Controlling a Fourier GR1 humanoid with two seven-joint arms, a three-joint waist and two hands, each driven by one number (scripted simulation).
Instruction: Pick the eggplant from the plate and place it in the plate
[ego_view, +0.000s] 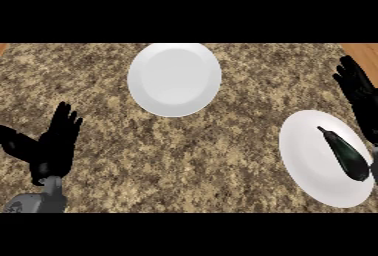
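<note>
A dark eggplant (345, 155) lies on a white plate (314, 165) at the right of the counter, its stem end pointing up-left. A second white plate (174, 79) stands bare at the top centre. My right hand (359, 90) hangs at the right edge just beyond the eggplant's plate, fingers straight and spread, holding nothing. My left hand (55, 142) rests open at the lower left, fingers up, far from both plates.
The counter is speckled brown stone (184, 150). Strips of wood show at the top corners (365, 52). Bare stone lies between the two plates.
</note>
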